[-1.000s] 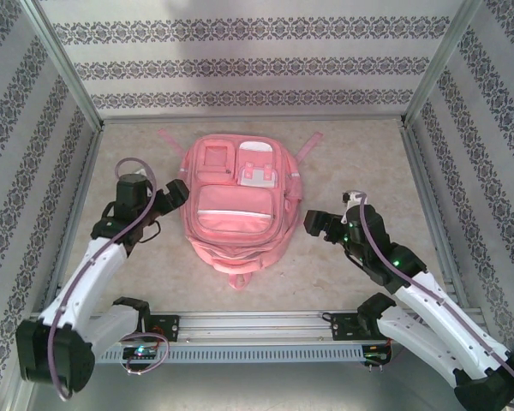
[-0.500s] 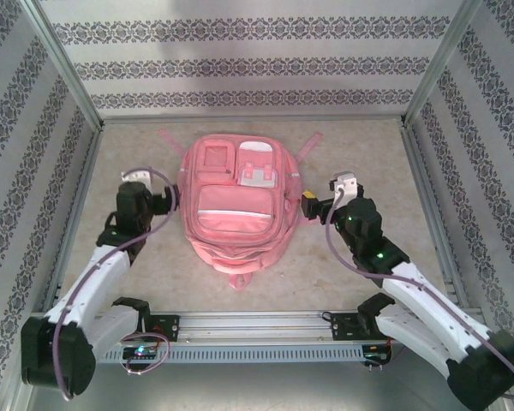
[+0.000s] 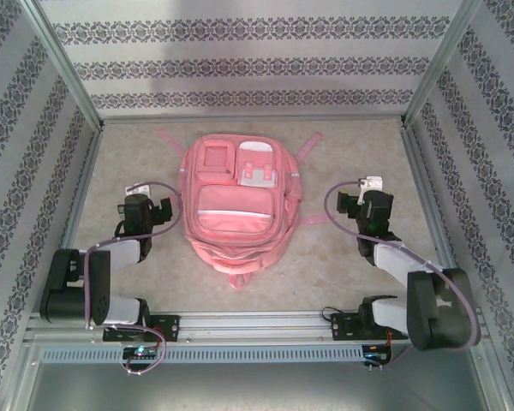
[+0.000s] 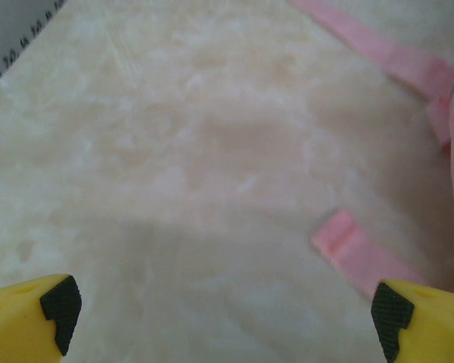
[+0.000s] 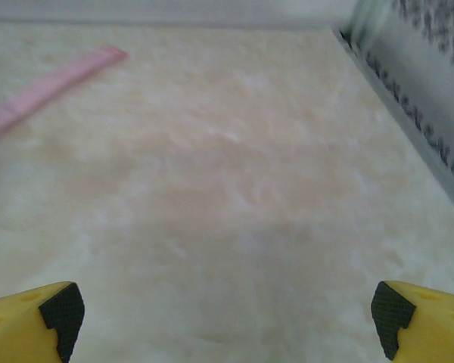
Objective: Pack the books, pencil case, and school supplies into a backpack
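So both arms have just backed off. A second ago they were stretched in toward the sides of the bag, and now they're folded back toward their own bases.

The left pincer [image 3: 161,211] sits just left of the backpack [image 3: 238,201], not touching it. Its jaws are spread wide with nothing between them. In the left wrist view the left pincer [image 4: 219,310] hangs over bare stone, with a loose pink strap [image 4: 363,253] lying by its right fingertip.

The backpack itself hasn't budged. It's lying flat in the middle of the counter [image 3: 325,274] with its front pockets up, its carry loop pointing near and its straps trailing off the far end.

The right pincer [image 3: 344,205] is off to the bag's right, a bit further away than the left one, and it's also wide open and empty. From the right wrist, the right pincer [image 5: 227,310] looks over plain surface, with a strap end [image 5: 53,91] far off to the left.

My read is that the books, case and small bits are already inside and this is the arms parking, so it's basically finished. I can't tell from here whether the main zip is closed though.

The counter is a pale, mottled beige stone look. The room is a boxed cell with striped floral wallpaper [image 3: 257,64] on three sides, metal frame posts in the corners, and the mounting rail [image 3: 257,322] along the near edge.
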